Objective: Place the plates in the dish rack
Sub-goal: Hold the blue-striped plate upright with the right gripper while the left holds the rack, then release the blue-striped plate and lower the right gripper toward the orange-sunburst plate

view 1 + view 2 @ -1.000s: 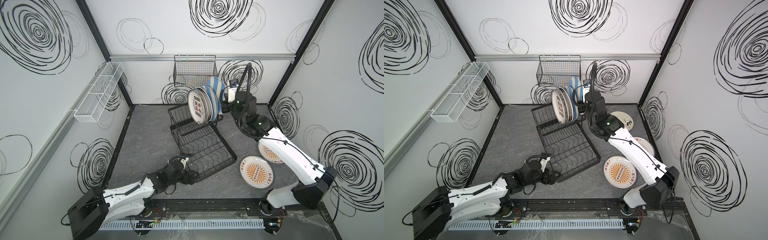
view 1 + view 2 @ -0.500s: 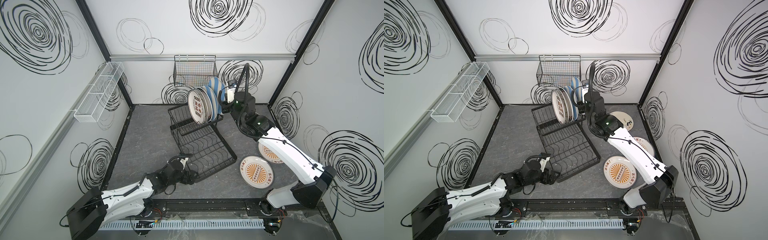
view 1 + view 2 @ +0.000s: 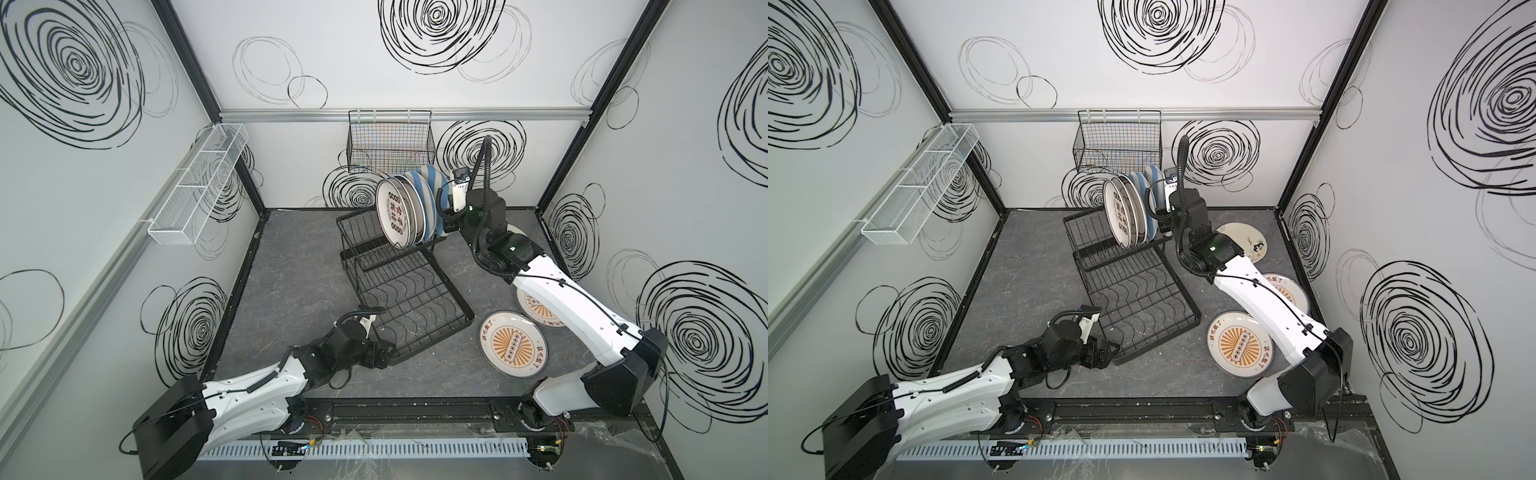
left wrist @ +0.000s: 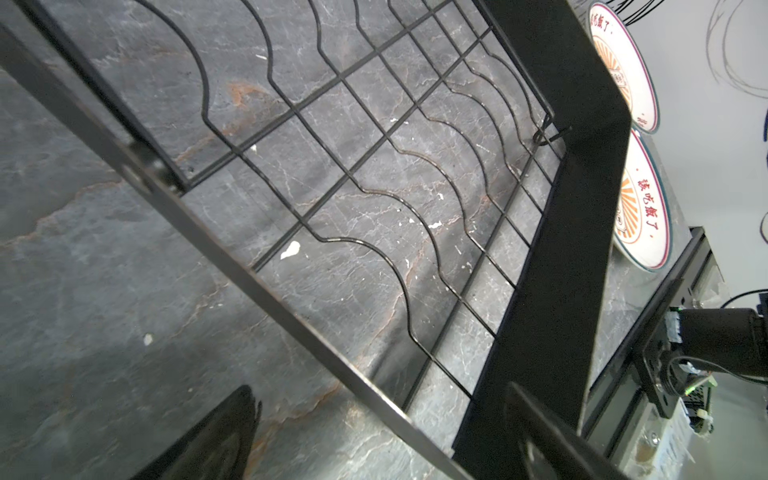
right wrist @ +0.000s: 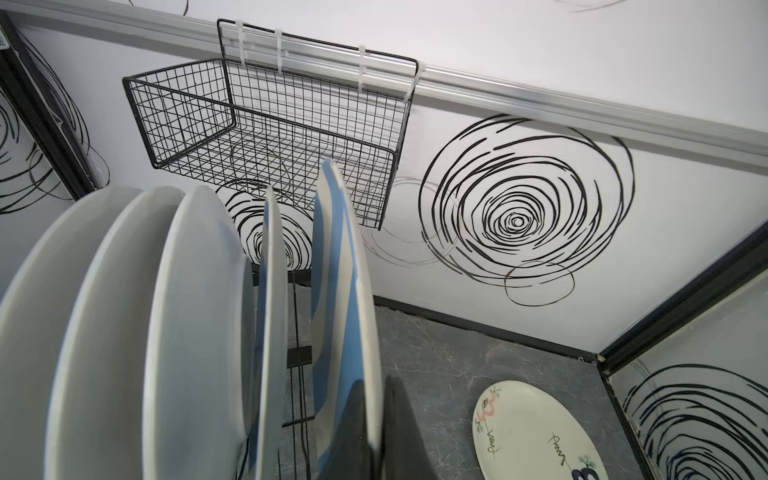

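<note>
The black wire dish rack [image 3: 455,291] [image 3: 1181,286] stands mid-floor. Several plates stand upright in its upper shelf, a white character plate [image 3: 392,216] [image 3: 1121,216] at the front. My right gripper [image 3: 441,204] [image 3: 1158,208] [image 5: 376,399] is shut on the rim of the rearmost blue-and-cream striped plate [image 3: 430,191] [image 5: 345,291]. Another striped plate [image 5: 272,291] stands beside it. My left gripper [image 3: 384,353] [image 3: 1113,353] [image 4: 380,388] is open at the lower tray's near corner, and the tray's rail [image 4: 291,316] passes between its fingers. Two orange sunburst plates [image 3: 513,351] [image 3: 1285,291] and a floral plate [image 3: 1246,245] [image 5: 536,432] lie flat on the floor.
A black grid wall basket [image 3: 390,145] [image 5: 270,137] hangs on the back wall just above the racked plates. A long white mesh basket [image 3: 199,187] is fixed to the left wall. My right arm reaches over one sunburst plate. Dark stone floor lies left of the rack.
My right gripper has shifted slightly with the striped plate at the upper shelf. The left arm has stayed at the tray's corner.
</note>
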`<state>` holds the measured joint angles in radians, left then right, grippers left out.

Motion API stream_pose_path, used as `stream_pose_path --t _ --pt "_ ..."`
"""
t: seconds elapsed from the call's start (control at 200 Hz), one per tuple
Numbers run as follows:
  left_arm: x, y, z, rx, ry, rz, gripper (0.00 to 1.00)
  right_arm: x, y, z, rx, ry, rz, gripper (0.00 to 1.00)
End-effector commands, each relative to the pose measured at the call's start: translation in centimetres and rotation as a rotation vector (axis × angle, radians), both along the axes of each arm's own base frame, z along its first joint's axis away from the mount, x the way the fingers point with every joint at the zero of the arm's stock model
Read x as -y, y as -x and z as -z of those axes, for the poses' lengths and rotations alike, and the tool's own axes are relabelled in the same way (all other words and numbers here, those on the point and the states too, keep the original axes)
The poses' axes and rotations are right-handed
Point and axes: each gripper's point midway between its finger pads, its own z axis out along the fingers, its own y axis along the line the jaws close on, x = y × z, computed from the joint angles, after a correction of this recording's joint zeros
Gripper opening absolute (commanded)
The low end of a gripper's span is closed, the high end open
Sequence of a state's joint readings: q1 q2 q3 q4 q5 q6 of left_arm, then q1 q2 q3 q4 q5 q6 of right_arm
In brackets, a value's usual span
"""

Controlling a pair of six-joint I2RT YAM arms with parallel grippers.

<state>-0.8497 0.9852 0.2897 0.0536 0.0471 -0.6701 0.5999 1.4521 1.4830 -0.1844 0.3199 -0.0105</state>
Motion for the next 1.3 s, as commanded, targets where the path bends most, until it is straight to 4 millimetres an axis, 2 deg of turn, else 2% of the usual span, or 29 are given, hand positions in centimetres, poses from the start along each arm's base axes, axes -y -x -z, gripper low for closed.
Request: stream_pose_path --t 0.0,0.07,0.25,0.36,0.535,0.705,0.81,0.881,0.991,1.071,1.201,1.256,1.296 --pt "-0.1 -0.5 -0.4 0.022 0.016 -0.016 0.96 0.3 -0.3 -0.8 0.041 -0.033 0.007 0.0" --pt "0.1 -0.4 -0.4 0.022 0.022 -0.011 0.96 0.4 -0.4 -0.5 0.035 -0.035 0.006 0.0" --pt "0.3 -0.4 -0.7 0.028 0.024 -0.002 0.96 0.3 -0.6 -0.5 0.037 -0.04 0.001 0.23" --pt "0.0 -0.5 -1.0 0.032 0.016 -0.015 0.96 0.1 -0.9 -0.6 0.034 -0.038 -0.004 0.3" --pt "-0.9 -1.7 -2.7 0.061 0.009 -0.063 0.96 0.0 -0.7 -1.9 0.038 -0.035 -0.006 0.51" --pt "-3.1 -3.8 -5.0 0.06 0.023 -0.142 0.96 2.1 1.0 -3.4 0.037 -0.061 0.036 0.68" --pt "-5.2 -5.4 -7.1 0.089 0.052 -0.195 0.96 4.6 3.2 -2.6 -0.007 -0.122 0.065 0.73" --pt "-6.9 -6.5 -8.8 0.121 0.069 -0.248 0.96 6.0 4.9 -0.4 -0.073 -0.187 0.062 0.74" --pt "-9.3 -8.5 -11.2 0.181 0.116 -0.327 0.96 7.4 8.2 4.9 -0.216 -0.292 0.068 0.77" --pt "-10.5 -10.3 -12.8 0.22 0.174 -0.372 0.96 8.2 10.7 9.8 -0.328 -0.364 0.095 0.78" --pt "-11.8 -13.3 -14.7 0.26 0.239 -0.403 0.96 8.1 14.1 19.5 -0.543 -0.475 0.108 0.81" --pt "-12.2 -14.2 -15.2 0.271 0.224 -0.409 0.96 8.0 15.3 22.2 -0.594 -0.518 0.111 0.82" --pt "-12.5 -14.6 -15.5 0.276 0.215 -0.413 0.96 8.0 15.9 23.4 -0.604 -0.546 0.107 0.83"
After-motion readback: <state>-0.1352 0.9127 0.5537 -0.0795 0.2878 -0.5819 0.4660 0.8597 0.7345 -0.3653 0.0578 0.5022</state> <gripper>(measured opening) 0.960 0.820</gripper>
